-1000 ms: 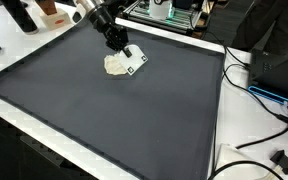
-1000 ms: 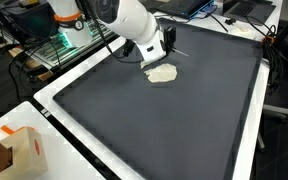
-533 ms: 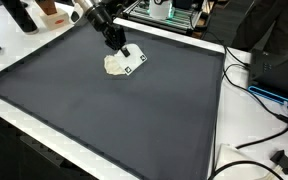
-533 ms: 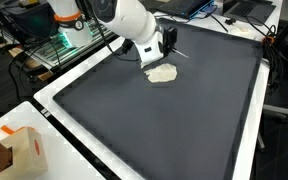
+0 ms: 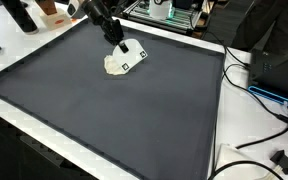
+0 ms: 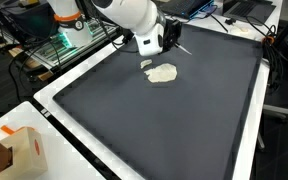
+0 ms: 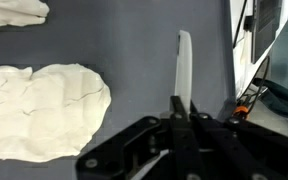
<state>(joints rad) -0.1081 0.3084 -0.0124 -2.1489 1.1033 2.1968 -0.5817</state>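
A crumpled cream lump (image 5: 115, 65) (image 6: 162, 73) (image 7: 39, 105) lies on the dark mat (image 5: 134, 110) (image 6: 164, 120), with a smaller cream piece (image 7: 14, 10) (image 6: 146, 63) just beside it. My gripper (image 5: 127, 52) (image 6: 156, 44) (image 7: 184, 103) hangs a little above the mat, next to the lump and apart from it. In the wrist view the fingers meet on a thin white strip (image 7: 184, 65) that sticks out ahead of them over bare mat. The lump sits to the left of the strip.
A white table rim (image 5: 219, 130) frames the mat. Cables (image 5: 252, 85) and a black plug (image 5: 281, 159) lie off one side. A cardboard box (image 6: 19, 150) stands at a corner, a dark bottle (image 5: 22, 15) and electronics (image 6: 69, 40) behind the arm.
The gripper has lifted slightly and drawn back from the cream lump towards the mat's far edge. The lump has stayed where it was.
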